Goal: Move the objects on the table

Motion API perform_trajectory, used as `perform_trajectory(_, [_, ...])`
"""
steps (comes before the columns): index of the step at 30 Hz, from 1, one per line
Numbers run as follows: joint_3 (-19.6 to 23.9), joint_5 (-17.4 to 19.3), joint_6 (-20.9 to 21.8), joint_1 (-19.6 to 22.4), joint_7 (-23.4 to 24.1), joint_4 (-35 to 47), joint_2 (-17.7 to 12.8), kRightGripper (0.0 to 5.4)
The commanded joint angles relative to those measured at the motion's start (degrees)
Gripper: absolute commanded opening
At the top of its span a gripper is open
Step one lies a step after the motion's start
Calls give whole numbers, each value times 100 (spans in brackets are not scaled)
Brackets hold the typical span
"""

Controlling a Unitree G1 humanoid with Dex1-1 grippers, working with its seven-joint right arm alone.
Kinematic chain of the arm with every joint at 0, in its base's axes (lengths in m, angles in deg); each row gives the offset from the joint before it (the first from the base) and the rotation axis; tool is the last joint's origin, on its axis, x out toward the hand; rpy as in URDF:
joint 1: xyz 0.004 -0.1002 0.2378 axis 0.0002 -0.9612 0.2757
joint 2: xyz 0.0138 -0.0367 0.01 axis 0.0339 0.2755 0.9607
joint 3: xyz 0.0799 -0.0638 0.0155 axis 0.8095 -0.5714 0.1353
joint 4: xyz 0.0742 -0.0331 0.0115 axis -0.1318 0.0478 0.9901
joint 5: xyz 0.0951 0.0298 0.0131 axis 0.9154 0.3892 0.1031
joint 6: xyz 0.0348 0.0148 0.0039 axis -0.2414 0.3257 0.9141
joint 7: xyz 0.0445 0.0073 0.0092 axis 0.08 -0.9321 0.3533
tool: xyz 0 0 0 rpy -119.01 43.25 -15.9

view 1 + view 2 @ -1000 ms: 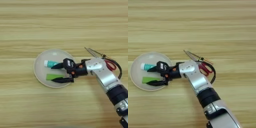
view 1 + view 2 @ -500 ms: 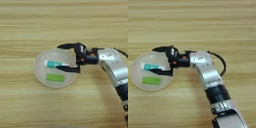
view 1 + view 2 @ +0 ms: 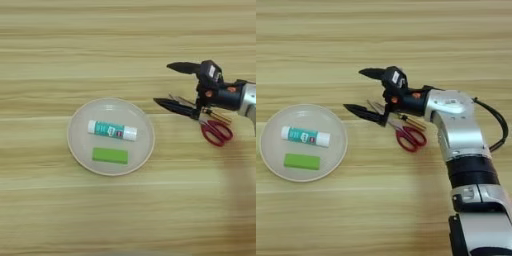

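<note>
Two black fingers (image 3: 368,92) of the right gripper are seen spread wide apart, with nothing held between them; one tip points out above, the other lower down, both aimed toward the robot's left.

Just behind and beneath the lower finger, the thin amber-handled screwdriver (image 3: 411,121) is found lying on the worktop (image 3: 384,210), partly hidden by the gripper body, and beside it a pair of red-handled scissors (image 3: 408,136) is laid. The fingers touch neither item.

Well apart from the fingertips, on their far left, the round beige plate (image 3: 80,115) is set, and in it the teal-and-white glue stick (image 3: 111,130) and the flat green block (image 3: 110,155) are placed side by side without touching.

As a judgement: two of the small items are already gathered in the plate, so that part is taken as done. The screwdriver, and perhaps the scissors, are left on the bare wood; a grasp on one of them is judged to be what remains.
</note>
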Motion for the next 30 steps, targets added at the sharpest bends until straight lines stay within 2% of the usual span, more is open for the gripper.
perform_trajectory(1, [258, 86, 227, 587, 180, -13, -329, 537])
perform_trajectory(11, [377, -140, 426, 913, 191, -1435, -680, 537])
perform_trajectory(30, [494, -539, 1002, 1704, 593, -3901, -939, 537])
